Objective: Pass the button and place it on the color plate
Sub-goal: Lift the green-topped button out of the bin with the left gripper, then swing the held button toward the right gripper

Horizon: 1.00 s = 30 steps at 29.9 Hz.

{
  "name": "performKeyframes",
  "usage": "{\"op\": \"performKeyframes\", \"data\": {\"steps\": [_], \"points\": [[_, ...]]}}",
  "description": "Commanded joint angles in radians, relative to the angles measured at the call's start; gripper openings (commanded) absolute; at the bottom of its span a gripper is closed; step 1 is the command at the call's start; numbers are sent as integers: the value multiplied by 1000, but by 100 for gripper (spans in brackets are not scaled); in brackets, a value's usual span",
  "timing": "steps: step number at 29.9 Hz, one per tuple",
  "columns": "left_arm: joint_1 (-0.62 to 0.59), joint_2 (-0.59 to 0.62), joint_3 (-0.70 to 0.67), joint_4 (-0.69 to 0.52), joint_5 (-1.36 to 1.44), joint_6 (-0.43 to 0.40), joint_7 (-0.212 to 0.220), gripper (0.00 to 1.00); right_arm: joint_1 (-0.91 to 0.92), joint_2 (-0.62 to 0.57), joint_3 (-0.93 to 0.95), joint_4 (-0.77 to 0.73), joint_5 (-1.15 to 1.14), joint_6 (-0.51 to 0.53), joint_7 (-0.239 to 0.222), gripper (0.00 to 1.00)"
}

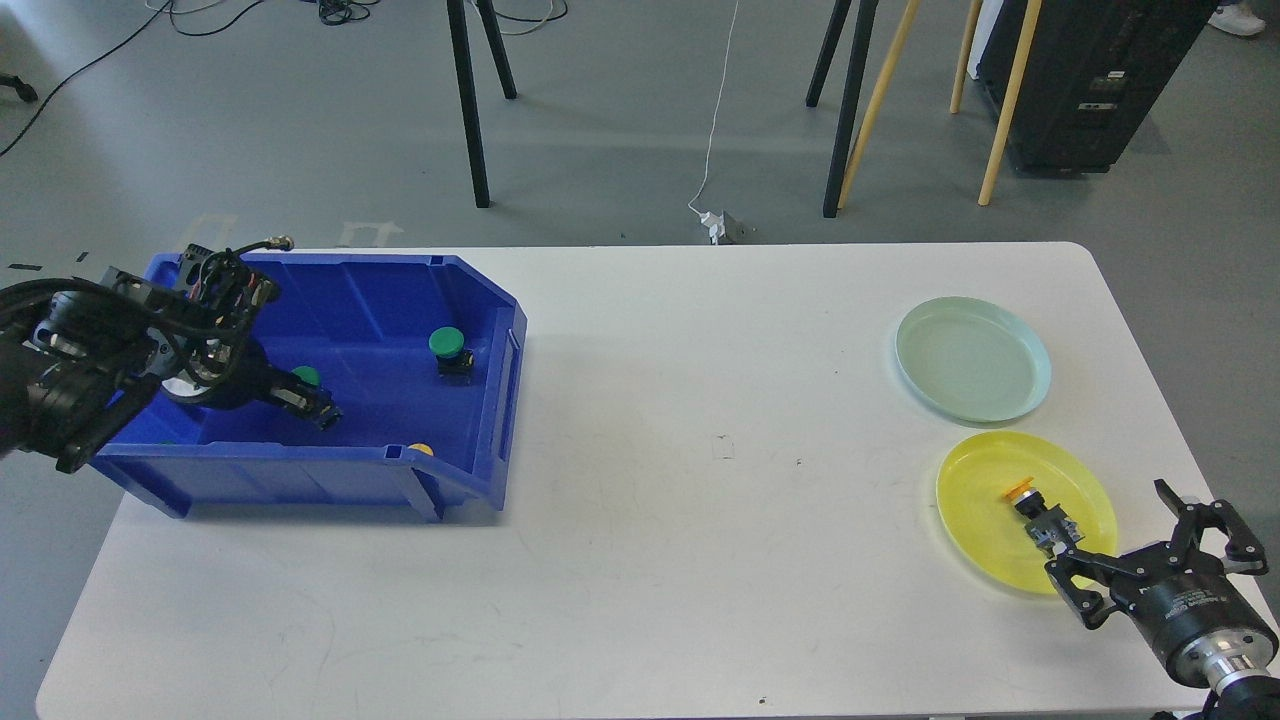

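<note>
A blue bin (pixel 500 400) stands at the table's left. In it, a green button (pixel 447 345) sits upright near the right wall, and another green button (pixel 306 376) lies right by my left gripper (pixel 318 405). That gripper reaches down into the bin. Its dark fingers are close together, and I cannot tell whether they hold the button. A yellow button (pixel 421 449) peeks over the bin's front wall. A yellow-capped button (pixel 1035 508) lies on the yellow plate (pixel 975 500). My right gripper (pixel 1140 548) is open and empty just beyond it, at the plate's lower right rim.
A pale green plate (pixel 972 358) lies behind the yellow one at the right. Table edges run close to the right gripper. Tripod legs and cables stand on the floor beyond the table.
</note>
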<state>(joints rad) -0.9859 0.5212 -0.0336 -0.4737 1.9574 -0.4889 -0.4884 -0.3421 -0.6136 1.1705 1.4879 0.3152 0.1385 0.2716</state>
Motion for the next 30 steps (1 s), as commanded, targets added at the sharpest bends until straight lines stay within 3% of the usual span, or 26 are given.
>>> {"op": "performKeyframes", "data": {"steps": [1,6,12,16,19,23,28,30], "points": [[-11,11,-11,-42,-44,0,0,2,0,0,1,0,1,0,0,100],[-33,71,-20,-94,-126,0,0,2,0,-2,5,2,-1,0,0,100],[-85,302,-106,-418,-360,0,0,3,3,-20,24,5,-8,1,0,100],[-85,352,-230,-597,-568,0,0,3,43,-89,32,29,-60,0,0,100],[-80,277,-319,-652,-743,0,0,3,156,-143,17,61,-166,-22,-8,100],[-85,27,-376,-640,-844,0,0,3,348,-181,-37,71,-342,-40,-41,100],[-76,-200,-381,-544,-844,0,0,4,736,-265,-410,54,-323,1,-198,100],[-68,-249,-377,-498,-836,0,0,4,920,-261,-602,22,-288,59,-236,100]]}}
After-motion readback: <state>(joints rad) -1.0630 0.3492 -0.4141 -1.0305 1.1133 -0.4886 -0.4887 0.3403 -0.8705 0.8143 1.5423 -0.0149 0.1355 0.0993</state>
